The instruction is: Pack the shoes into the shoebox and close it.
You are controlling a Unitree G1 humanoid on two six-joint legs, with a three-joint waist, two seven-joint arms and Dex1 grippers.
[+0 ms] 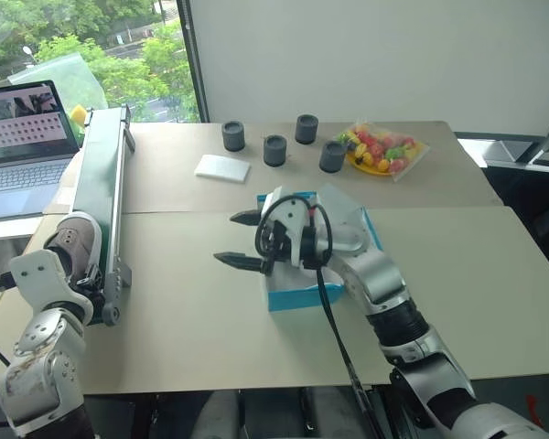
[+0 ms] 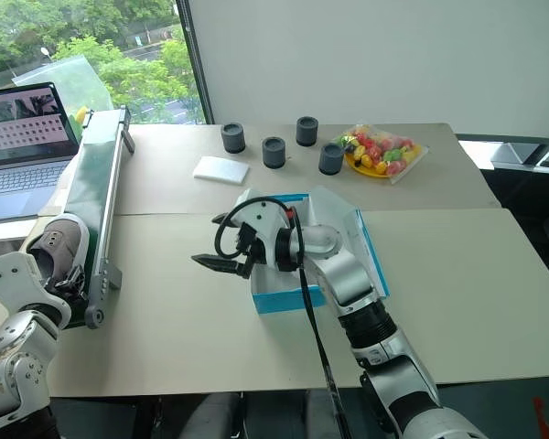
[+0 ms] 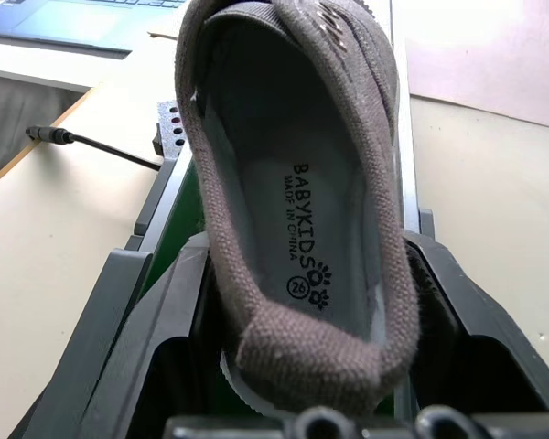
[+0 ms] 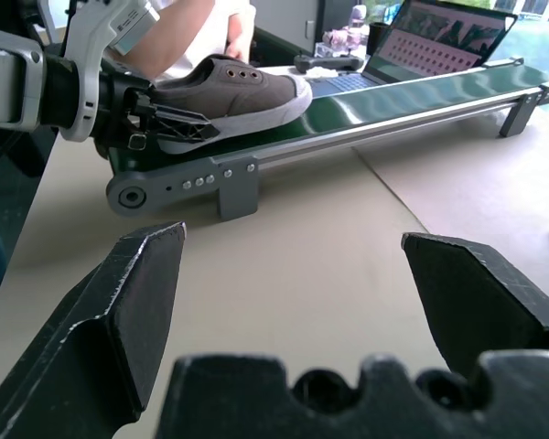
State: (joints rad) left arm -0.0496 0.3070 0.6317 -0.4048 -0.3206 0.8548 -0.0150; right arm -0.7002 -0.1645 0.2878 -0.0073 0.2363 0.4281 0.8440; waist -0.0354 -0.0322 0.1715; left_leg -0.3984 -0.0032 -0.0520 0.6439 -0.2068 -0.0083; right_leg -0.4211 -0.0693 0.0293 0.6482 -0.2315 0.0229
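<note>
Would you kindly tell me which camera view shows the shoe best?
The right wrist view: the whole shoe in profile on the conveyor. The left wrist view gives only its insole close up; the eye views show a small part.

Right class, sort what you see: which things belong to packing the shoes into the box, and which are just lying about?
Belongs to the job:
- grey-brown shoe at the conveyor's end, left tool closing on its heel
- turquoise shoebox, lid open
- right tool, open, beside the box
- conveyor

Just lying about:
- four dark cups
- white pad
- bag of toy fruit and vegetables
- laptop

shoe insole [image 3: 302, 229] — "BABYKIDS", "MADE IN CHINA", "26"
</note>
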